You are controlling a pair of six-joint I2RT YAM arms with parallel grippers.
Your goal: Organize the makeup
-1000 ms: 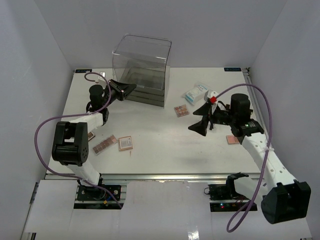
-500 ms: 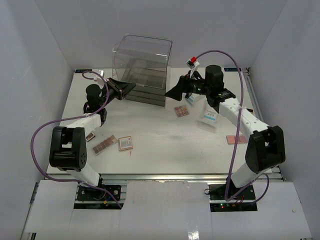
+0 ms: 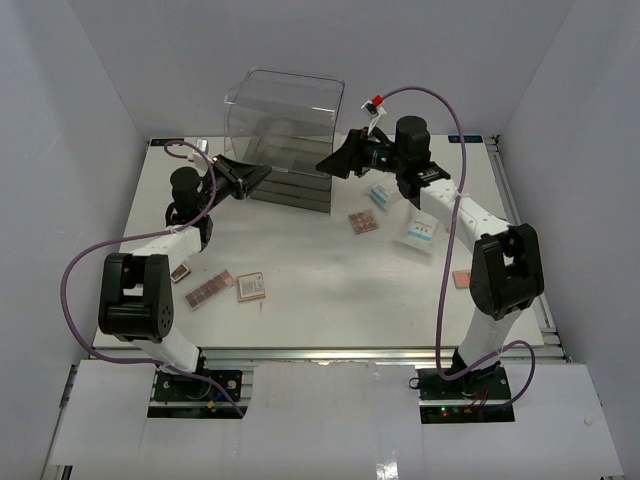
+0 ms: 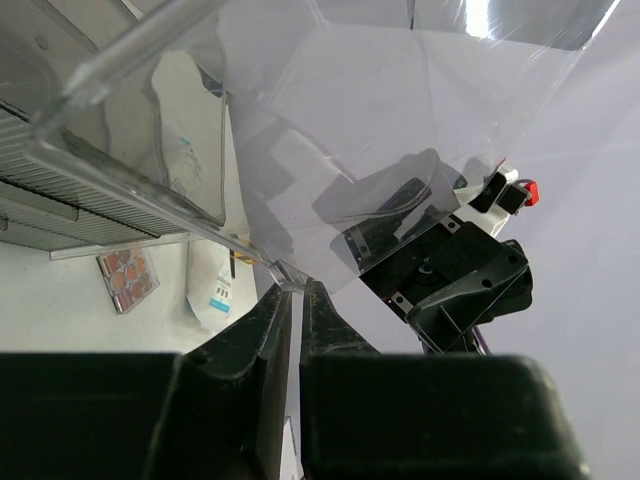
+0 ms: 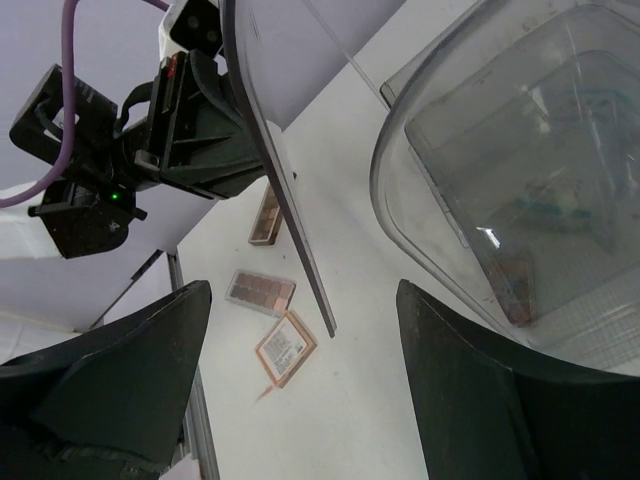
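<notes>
The makeup lies scattered on the white table. A pink-brown palette (image 3: 363, 222) and two white-and-blue packets (image 3: 384, 196) (image 3: 418, 232) sit right of centre. A pink palette (image 3: 462, 278) lies near the right edge. An orange square (image 3: 251, 286), a brown palette (image 3: 209, 289) and a small one (image 3: 182, 271) lie at the left. My left gripper (image 3: 260, 175) (image 4: 297, 285) is shut on the thin clear flap (image 5: 285, 190) of the clear box (image 3: 285, 110). My right gripper (image 3: 335, 165) (image 5: 300, 400) hangs open at the box's front right, with nothing between its fingers.
Dark drawers (image 3: 295, 190) fill the bottom of the clear box at the back centre. White walls close in the table on three sides. Purple cables loop off both arms. The right wrist view shows the orange square (image 5: 286, 346) and brown palette (image 5: 260, 292) below.
My right arm has swung from the right-centre of the table up to the front of the box. One packet now lies further forward and right. The left arm has stayed still.
</notes>
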